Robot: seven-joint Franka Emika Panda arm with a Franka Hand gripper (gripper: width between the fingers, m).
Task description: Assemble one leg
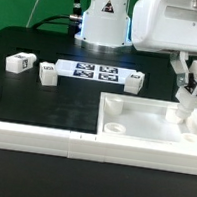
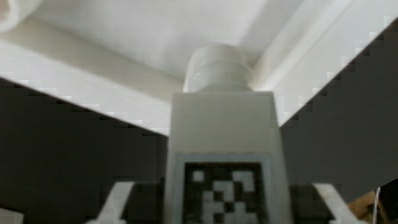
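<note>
My gripper (image 1: 192,87) is shut on the leg (image 1: 196,83), a small white block with a black-and-white tag, held tilted at the exterior view's right. It hangs over the far right corner of the large white tray-like piece (image 1: 131,139). In the wrist view the leg (image 2: 226,130) runs out from between my fingers (image 2: 119,200), tag face toward the camera. Its rounded end points into the inner corner of the tray-like piece (image 2: 107,40). Whether that end touches the corner, I cannot tell.
Other small white tagged blocks lie on the black table: two at the exterior view's left (image 1: 18,63) (image 1: 48,75) and one beside the marker board (image 1: 135,81). The marker board (image 1: 95,72) lies at the back centre. A long white bar (image 1: 41,139) runs along the front. The robot base (image 1: 105,22) stands behind.
</note>
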